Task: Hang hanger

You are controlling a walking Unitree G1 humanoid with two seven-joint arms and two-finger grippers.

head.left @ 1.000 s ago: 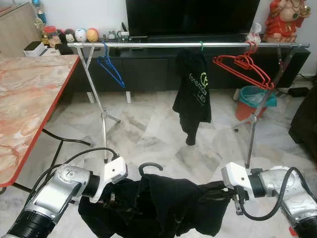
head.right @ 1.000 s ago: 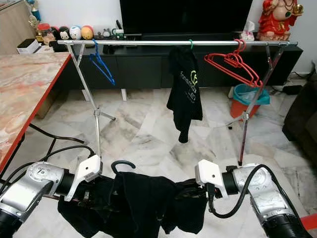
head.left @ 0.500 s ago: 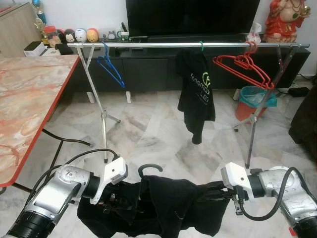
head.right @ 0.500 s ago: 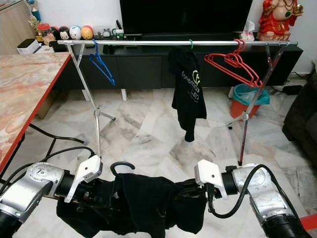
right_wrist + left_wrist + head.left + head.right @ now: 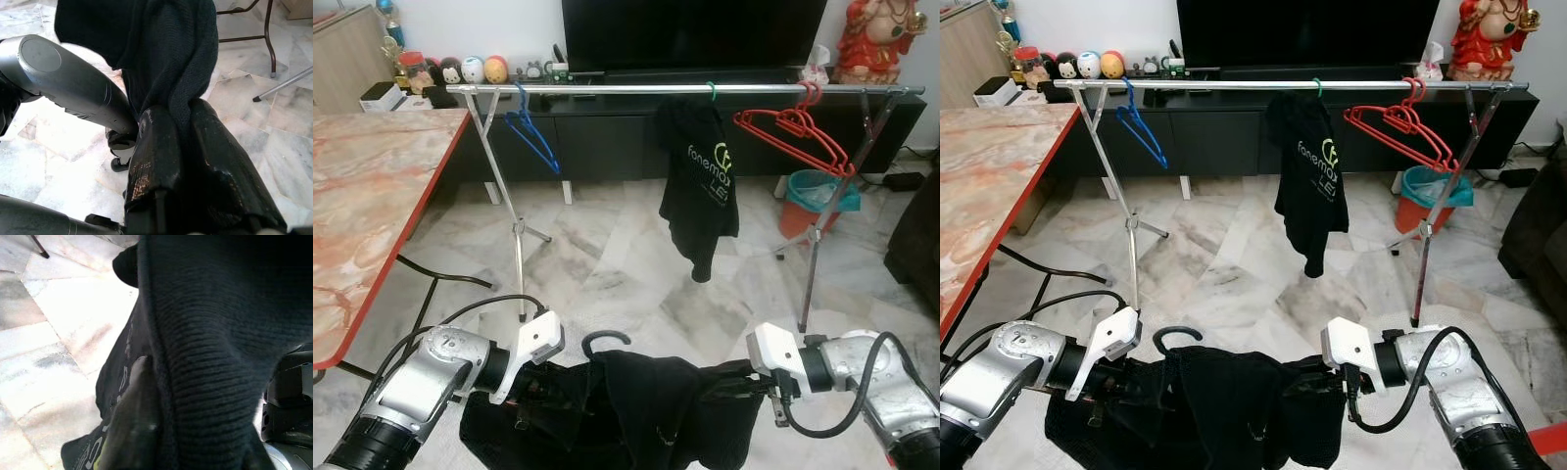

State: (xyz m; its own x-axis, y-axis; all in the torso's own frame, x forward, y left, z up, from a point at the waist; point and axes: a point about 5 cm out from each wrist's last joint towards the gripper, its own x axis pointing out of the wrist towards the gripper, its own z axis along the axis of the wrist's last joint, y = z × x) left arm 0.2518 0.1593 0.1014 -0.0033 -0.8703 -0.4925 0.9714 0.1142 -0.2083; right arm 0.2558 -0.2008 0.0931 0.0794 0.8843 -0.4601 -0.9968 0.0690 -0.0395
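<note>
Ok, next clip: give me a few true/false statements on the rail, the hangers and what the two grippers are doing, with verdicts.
1. Both grippers hold one black garment between them. True: the left gripper and the right gripper each grip an end of the black garment.
2. A blue hanger hangs near the rail's left end. True: the blue hanger is on the rail there.
3. The rail carries no clothing. False: a black shirt with a printed logo hangs from it.
4. The red hangers lie on the floor. False: the red hangers hang near the rail's right end.
5. The held garment's hook is already over the rail. False: its dark hook is low, between the arms.
</note>
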